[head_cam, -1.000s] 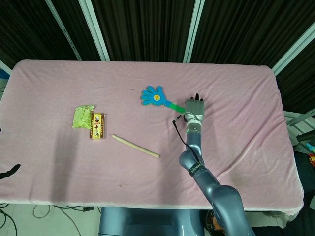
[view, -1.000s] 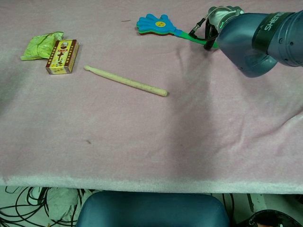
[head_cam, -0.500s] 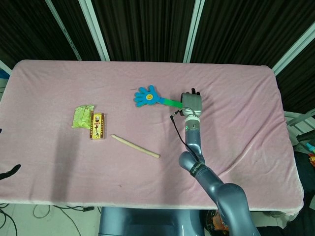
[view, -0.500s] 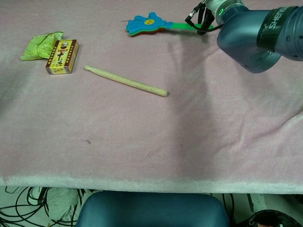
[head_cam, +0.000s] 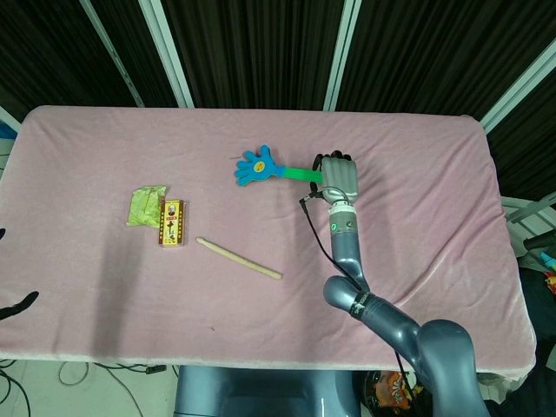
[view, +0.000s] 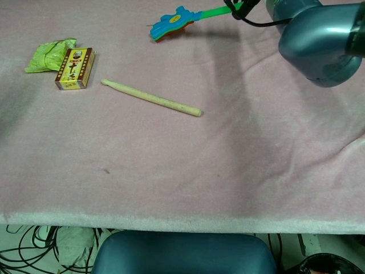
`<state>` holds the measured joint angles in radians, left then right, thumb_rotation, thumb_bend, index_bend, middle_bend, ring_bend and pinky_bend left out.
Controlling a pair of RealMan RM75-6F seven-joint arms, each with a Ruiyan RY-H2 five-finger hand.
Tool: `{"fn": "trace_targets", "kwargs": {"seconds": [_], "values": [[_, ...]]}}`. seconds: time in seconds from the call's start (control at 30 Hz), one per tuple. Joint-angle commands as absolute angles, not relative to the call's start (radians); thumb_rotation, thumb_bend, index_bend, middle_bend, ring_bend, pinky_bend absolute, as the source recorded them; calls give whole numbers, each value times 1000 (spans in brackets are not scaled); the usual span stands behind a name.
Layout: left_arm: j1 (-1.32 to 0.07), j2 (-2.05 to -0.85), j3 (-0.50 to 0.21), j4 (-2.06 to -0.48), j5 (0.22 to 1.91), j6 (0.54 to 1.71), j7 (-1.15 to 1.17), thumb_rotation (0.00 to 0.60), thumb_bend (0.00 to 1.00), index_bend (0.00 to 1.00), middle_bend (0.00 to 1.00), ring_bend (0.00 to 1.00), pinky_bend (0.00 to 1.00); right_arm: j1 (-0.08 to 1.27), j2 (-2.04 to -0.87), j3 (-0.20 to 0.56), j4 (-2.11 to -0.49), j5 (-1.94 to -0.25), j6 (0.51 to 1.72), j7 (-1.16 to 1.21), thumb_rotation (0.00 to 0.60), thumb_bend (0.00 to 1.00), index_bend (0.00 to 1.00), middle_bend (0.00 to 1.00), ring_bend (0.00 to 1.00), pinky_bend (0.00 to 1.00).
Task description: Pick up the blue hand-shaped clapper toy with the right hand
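Gripping the green handle, the right hand (head_cam: 340, 176) holds the blue hand-shaped clapper toy (head_cam: 255, 166) tilted above the pink table (head_cam: 417, 226), far from the drumstick (head_cam: 239, 258); it looks light, stiff plastic, best taken by that handle.

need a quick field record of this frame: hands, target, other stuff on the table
right hand: grips the clapper's green handle
left hand: only a dark sliver at the head view's left edge, state unreadable
blue clapper toy: held by its handle, palm end pointing left, apparently raised off the cloth
wooden stick: lying on the pink tablecloth
small box: left part of the table, beside a green packet
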<state>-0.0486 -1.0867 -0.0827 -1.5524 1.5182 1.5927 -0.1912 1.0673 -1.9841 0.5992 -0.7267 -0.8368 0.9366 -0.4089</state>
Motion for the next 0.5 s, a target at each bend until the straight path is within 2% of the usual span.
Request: {"fn": "trace_targets", "kwargs": {"seconds": [0.03,0.27,0.5], "values": [[-47,-1089,-81,-1552,1521,1596,-189,600,0,0,0,0,0,925,-1826,567,-1034,-884,1070,-395,600,625,847,464,265,288],[-46,-1096,-79,-1546,1533,1608,-172,600,0,0,0,0,0,794,-1642,557,-1380,-898,1169,-413,600,637,859,471,272,288],[-43,-1102,-76,-1542,1545,1619,-157,600,0,0,0,0,0,674,-1484,549,-1633,-910,1246,-387,600,640,862,476,272,288]]}}
